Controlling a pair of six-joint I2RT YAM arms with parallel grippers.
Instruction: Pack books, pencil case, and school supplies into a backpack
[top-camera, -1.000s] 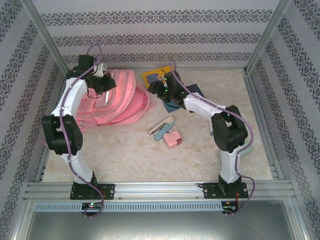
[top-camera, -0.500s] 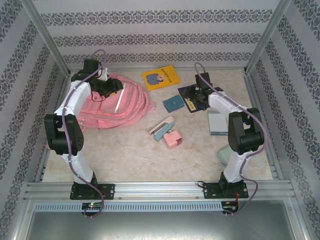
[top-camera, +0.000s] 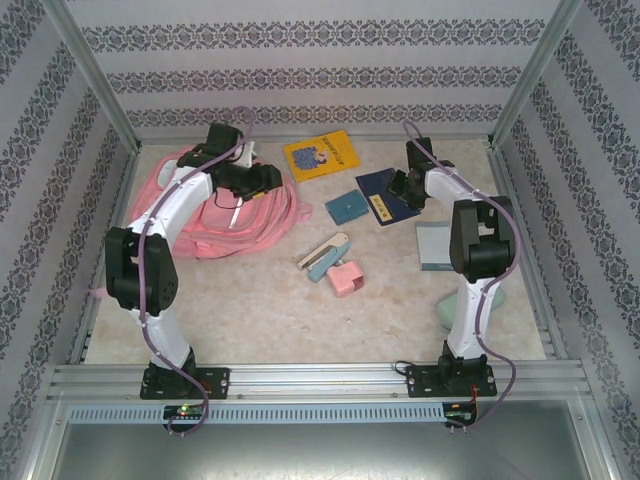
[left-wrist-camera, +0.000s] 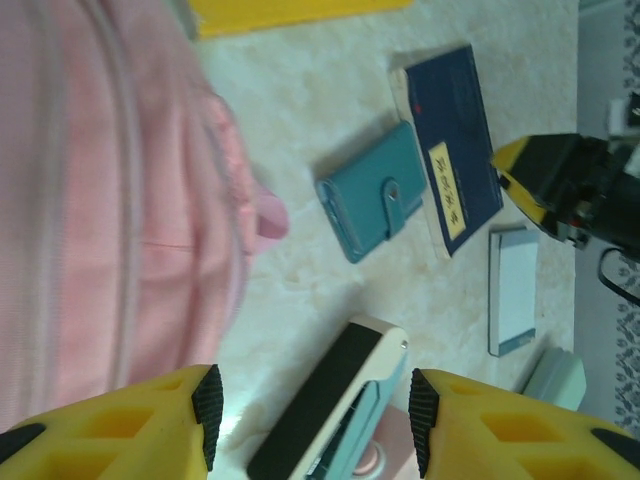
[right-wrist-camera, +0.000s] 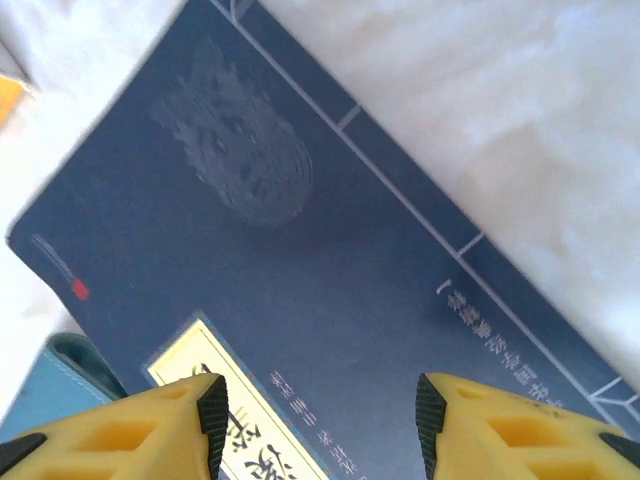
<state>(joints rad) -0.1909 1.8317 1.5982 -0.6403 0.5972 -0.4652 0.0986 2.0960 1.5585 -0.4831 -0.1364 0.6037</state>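
The pink backpack (top-camera: 225, 215) lies at the back left, and my left gripper (top-camera: 266, 180) hovers open over its right edge. In the left wrist view the open left gripper (left-wrist-camera: 312, 420) frames the teal-and-beige stapler (left-wrist-camera: 330, 410) far below, with the backpack (left-wrist-camera: 100, 200) to the left. My right gripper (top-camera: 400, 187) is open just above a navy book (top-camera: 385, 198). That book's (right-wrist-camera: 300, 250) cover spans the open right gripper (right-wrist-camera: 318, 420). The yellow book (top-camera: 320, 155) lies at the back. The teal pouch (top-camera: 346, 207), stapler (top-camera: 325, 255) and pink block (top-camera: 347, 279) sit mid-table. The mint pencil case (top-camera: 448, 312) is partly behind the right arm.
A pale grey-blue flat book or pad (top-camera: 434, 245) lies right of the navy book, beside the right arm. Metal frame posts and patterned walls close in the table on three sides. Bare tabletop (top-camera: 270, 310) stretches toward the arm bases.
My left gripper swung right across the backpack to its right edge. My right gripper pulled back from the teal pouch area to the right and now sits over the navy book.
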